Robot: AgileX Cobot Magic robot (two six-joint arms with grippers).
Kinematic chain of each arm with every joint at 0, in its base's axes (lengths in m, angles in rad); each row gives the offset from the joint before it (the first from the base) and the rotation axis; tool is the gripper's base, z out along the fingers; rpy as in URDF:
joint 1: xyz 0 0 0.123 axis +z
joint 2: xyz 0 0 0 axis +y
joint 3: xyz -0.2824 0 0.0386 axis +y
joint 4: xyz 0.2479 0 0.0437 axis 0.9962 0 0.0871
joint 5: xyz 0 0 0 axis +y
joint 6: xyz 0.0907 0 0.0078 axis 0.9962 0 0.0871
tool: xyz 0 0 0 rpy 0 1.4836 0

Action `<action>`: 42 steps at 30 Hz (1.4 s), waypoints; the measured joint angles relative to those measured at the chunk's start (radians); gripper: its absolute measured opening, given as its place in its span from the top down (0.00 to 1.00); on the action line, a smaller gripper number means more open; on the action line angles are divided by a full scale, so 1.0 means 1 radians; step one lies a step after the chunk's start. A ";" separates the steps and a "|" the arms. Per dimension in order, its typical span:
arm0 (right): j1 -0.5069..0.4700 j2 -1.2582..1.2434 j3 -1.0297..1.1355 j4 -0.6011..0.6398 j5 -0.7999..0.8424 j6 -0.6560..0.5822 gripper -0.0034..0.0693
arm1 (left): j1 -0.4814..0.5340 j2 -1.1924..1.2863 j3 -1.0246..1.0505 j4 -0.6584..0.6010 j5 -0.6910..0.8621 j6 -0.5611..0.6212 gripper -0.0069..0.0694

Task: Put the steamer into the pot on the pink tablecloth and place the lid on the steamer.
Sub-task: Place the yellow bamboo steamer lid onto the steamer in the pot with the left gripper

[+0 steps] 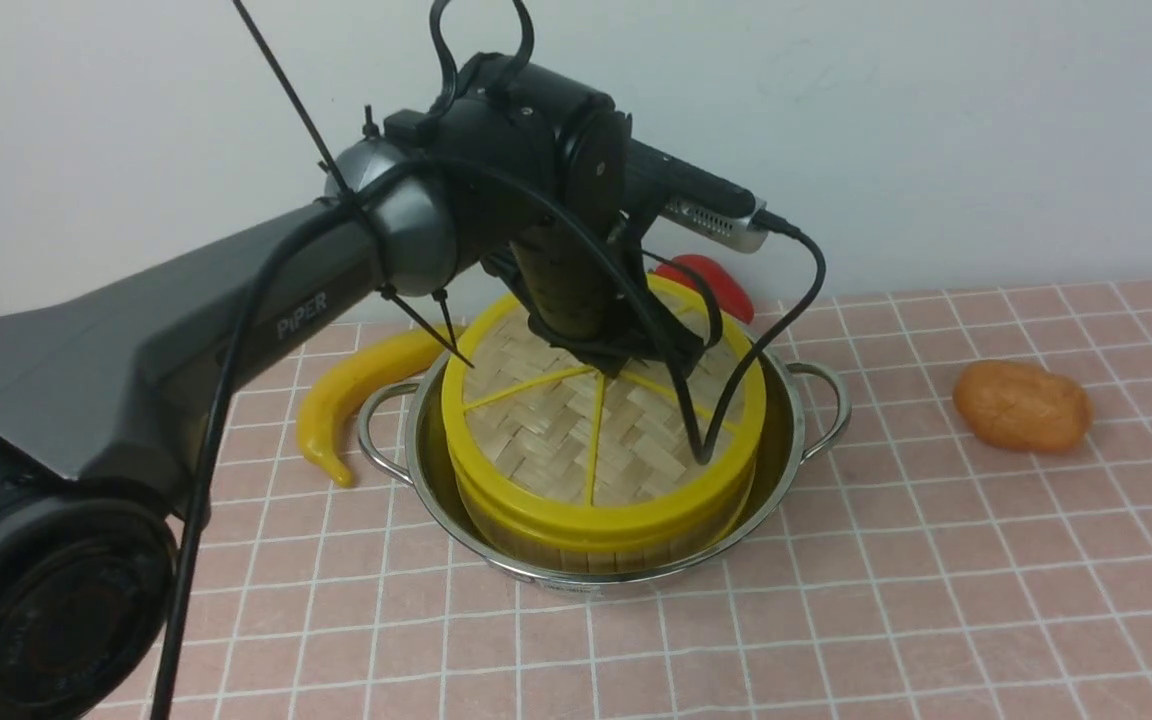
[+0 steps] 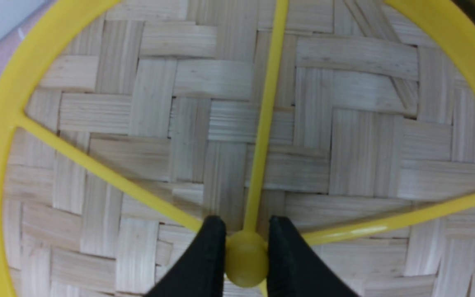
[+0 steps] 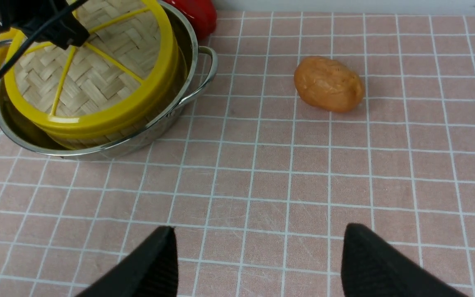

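While the left gripper [image 2: 246, 231] pinches the small yellow knob [image 2: 245, 260] at the centre of the lid [image 1: 596, 420], its two black fingers [image 2: 212, 247] press against the knob from either side, and the yellow spokes run out from that knob to the thick yellow rim. The lid lies on top of the steamer [image 1: 576, 545], covering what is inside; only a strip of the steamer's slatted bamboo wall shows beneath the lid's rim, and whether the lid sits quite level on it I cannot tell. The steamer stands inside the pot [image 1: 786, 440], with a gap of bare steel showing between its wall and the pot's rim toward 3 o'clock. The pot rests on the pink tablecloth [image 1: 936, 600], its two wire handles pointing to about 9 and 3 o'clock. Taking the pot as the middle of the clock, with 12 o'clock away from the robot, a yellow banana [image 1: 346, 400] lies just beside the pot at 9 to 10 o'clock, a red thing [image 1: 721, 285] peeks out behind it at about 1 o'clock, partly hidden by the arm, and an orange lump [image 1: 1021, 405] sits well apart at 3 o'clock. The right gripper [image 3: 260, 231] hangs over bare cloth toward 4 o'clock from the pot, its fingers spread wide with nothing between them
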 joint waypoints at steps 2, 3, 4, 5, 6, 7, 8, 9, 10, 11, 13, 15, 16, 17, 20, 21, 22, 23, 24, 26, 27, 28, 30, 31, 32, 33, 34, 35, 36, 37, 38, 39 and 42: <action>0.000 0.000 0.000 0.000 0.000 0.000 0.25 | 0.000 0.002 0.000 0.000 -0.001 0.000 0.76; 0.000 0.000 0.000 0.000 0.000 0.000 0.25 | 0.000 0.003 0.000 0.000 -0.001 0.000 0.76; 0.000 0.000 0.000 0.000 0.000 0.000 0.25 | 0.000 0.007 0.000 0.000 -0.002 0.000 0.76; 0.000 0.000 0.000 0.000 0.000 0.000 0.25 | 0.000 0.007 0.000 0.000 -0.002 0.000 0.76; 0.000 0.000 0.000 0.000 0.000 0.000 0.25 | 0.000 0.014 -0.001 0.003 -0.002 0.000 0.76; 0.000 0.000 0.000 0.000 0.000 0.000 0.25 | 0.000 0.019 -0.003 0.005 -0.002 0.000 0.76; 0.000 0.000 0.000 0.000 0.000 0.000 0.25 | 0.000 0.022 -0.005 0.007 -0.002 0.000 0.76; 0.000 0.000 0.000 0.000 0.000 0.000 0.25 | 0.000 0.022 -0.006 0.010 -0.002 0.000 0.76; 0.000 0.000 0.000 0.000 0.000 0.000 0.25 | 0.000 0.023 -0.007 0.013 -0.002 -0.001 0.76; 0.000 0.000 0.000 0.000 0.000 0.000 0.25 | 0.000 0.025 -0.007 0.016 -0.002 -0.005 0.76; 0.000 0.000 0.000 0.000 0.000 0.000 0.25 | 0.000 0.027 -0.007 0.020 -0.003 -0.012 0.76; 0.000 0.000 0.000 0.000 0.000 0.000 0.25 | -0.001 0.027 -0.007 0.025 -0.003 -0.017 0.76; 0.000 0.000 0.000 0.000 0.000 0.000 0.25 | -0.003 0.027 -0.007 0.030 -0.003 -0.025 0.76; 0.000 0.000 0.000 0.000 0.000 0.000 0.25 | -0.003 0.027 -0.007 0.031 -0.003 -0.028 0.76; 0.000 0.000 0.000 0.000 0.000 0.000 0.25 | -0.004 0.027 -0.008 0.034 0.002 -0.040 0.76; 0.000 0.000 0.000 0.000 0.000 0.000 0.25 | -0.004 0.027 -0.009 0.035 0.002 -0.042 0.76; 0.000 0.000 0.000 0.000 0.000 0.000 0.25 | -0.005 0.027 -0.010 0.035 0.013 -0.045 0.76; 0.000 0.000 0.000 0.000 0.000 0.000 0.25 | -0.005 0.027 -0.010 0.035 0.014 -0.045 0.76; 0.000 0.000 0.000 0.000 0.000 0.001 0.25 | -0.005 0.027 -0.011 0.034 0.028 -0.046 0.76; 0.000 0.000 0.000 0.000 0.000 0.001 0.25 | -0.005 0.029 -0.011 0.034 0.031 -0.046 0.76; 0.000 0.000 0.000 0.000 0.000 0.001 0.25 | -0.005 0.029 -0.011 0.034 0.031 -0.047 0.76; 0.000 0.000 0.000 0.000 0.000 0.001 0.25 | -0.005 0.029 -0.011 0.034 0.031 -0.047 0.76; 0.000 0.000 0.000 0.000 0.000 0.001 0.25 | -0.005 0.029 -0.011 0.034 0.031 -0.048 0.76; 0.000 0.000 0.000 0.000 0.000 0.001 0.25 | -0.005 0.029 -0.011 0.034 0.031 -0.050 0.76; 0.000 0.000 0.000 0.000 0.000 0.001 0.25 | -0.005 0.029 -0.011 0.034 0.031 -0.052 0.76; 0.000 0.000 0.000 0.000 0.000 0.001 0.25 | -0.005 0.029 -0.011 0.034 0.031 -0.052 0.76; 0.000 0.000 0.000 0.000 0.000 0.001 0.25 | -0.005 0.029 -0.011 0.034 0.031 -0.052 0.76; 0.000 0.000 0.000 0.000 0.000 0.001 0.25 | -0.005 0.029 -0.011 0.034 0.031 -0.052 0.76; 0.000 0.000 0.000 0.000 0.000 0.001 0.25 | -0.005 0.031 -0.011 0.035 0.031 -0.052 0.76; 0.000 0.000 0.000 0.000 0.000 0.001 0.25 | -0.005 0.031 -0.011 0.035 0.031 -0.052 0.76; 0.000 0.000 0.000 0.000 0.000 0.001 0.25 | -0.005 0.034 -0.013 0.036 0.029 -0.052 0.76; 0.000 0.000 0.000 0.000 0.000 0.001 0.25 | -0.005 0.034 -0.015 0.036 0.029 -0.052 0.76; 0.000 0.000 0.000 0.000 0.000 0.001 0.25 | -0.005 0.036 -0.015 0.036 0.027 -0.052 0.76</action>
